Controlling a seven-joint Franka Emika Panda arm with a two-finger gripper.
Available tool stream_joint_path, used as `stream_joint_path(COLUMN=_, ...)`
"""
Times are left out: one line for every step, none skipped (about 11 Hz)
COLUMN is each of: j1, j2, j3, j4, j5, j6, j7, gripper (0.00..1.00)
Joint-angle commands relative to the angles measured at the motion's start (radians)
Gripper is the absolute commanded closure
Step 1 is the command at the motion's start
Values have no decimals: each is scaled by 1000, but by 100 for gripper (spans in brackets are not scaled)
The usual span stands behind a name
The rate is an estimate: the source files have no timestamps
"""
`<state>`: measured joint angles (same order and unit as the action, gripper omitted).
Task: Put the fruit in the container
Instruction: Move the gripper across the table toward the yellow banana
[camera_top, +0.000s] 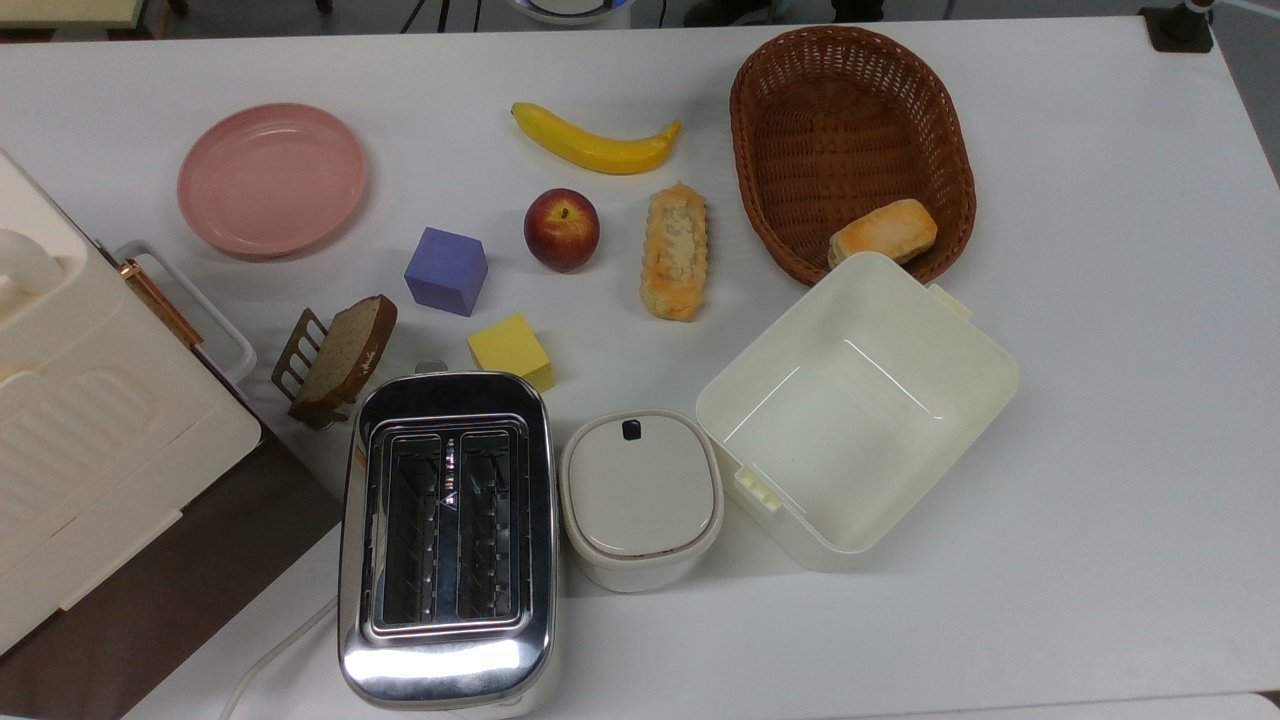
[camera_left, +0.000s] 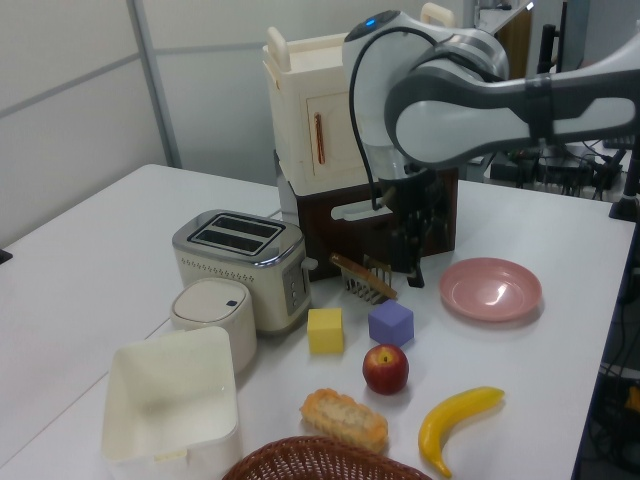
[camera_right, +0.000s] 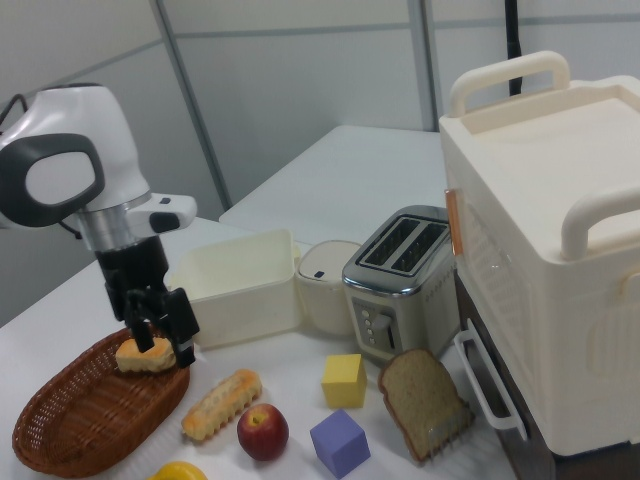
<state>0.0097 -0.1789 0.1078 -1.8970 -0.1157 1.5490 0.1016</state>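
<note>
Nearby, apple (camera_top: 561, 229), bread stick (camera_top: 674, 251) lie between banana (camera_top: 594, 142) and container (camera_top: 856, 400); gripper (camera_left: 412, 262) fingers apart, empty

Table: white table (camera_top: 1100, 520), wide and matte, spreading under and all around the gripper (camera_left: 412, 268).
Walls: pale grey panels (camera_left: 70, 110) with upright metal strips, well off to the left view's left of the gripper; like panels (camera_right: 300, 90) stand behind it in the right view.
Desk: a cluttered desk (camera_left: 560, 165) with cables, behind the gripper at the left view's right.
Floor: a grey floor (camera_top: 300, 14) past the table's edge at the top view's top.
Light: even and soft, with only faint shadows on the table.
</note>
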Motion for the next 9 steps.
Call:
stream_joint_path(j1=88, j2=-82, j3=-19, j4=-92, j5=2, j6=-15, j7=17, gripper=0)
stream_joint_path(j1=148, j2=-94, j3=-69, j4=-99, j5=2, j6=-51, j7=17, gripper=0)
stream_joint_path(j1=256, j2=-115, j3=-165, j4=-99, j5=-2, j6=-70, j7=17, gripper=0)
stream_joint_path(j1=350, j2=-135, j3=-253, j4=-97, j5=-10, j6=-95, j7=18, gripper=0)
stream_joint_path(j1=366, j2=-139, j3=-263, j4=-94, j5=-12, j6=-102, j7=18, gripper=0)
stream_joint_path(j1=384, j2=-137, j3=-269, j4=-100, j5=-15, j6=-102, j7=26, gripper=0)
stream_joint_path(j1=389, j2=-131, j3=-270, j4=-102, j5=-25, j6=-104, j7=32, gripper=0)
stream_joint_path(j1=400, j2=-131, j3=-278, j4=-108, j5=-34, j6=-102, j7=30, gripper=0)
stream_joint_path(j1=444, j2=-136, j3=-318, j4=-120, j5=-50, j6=-101, j7=30, gripper=0)
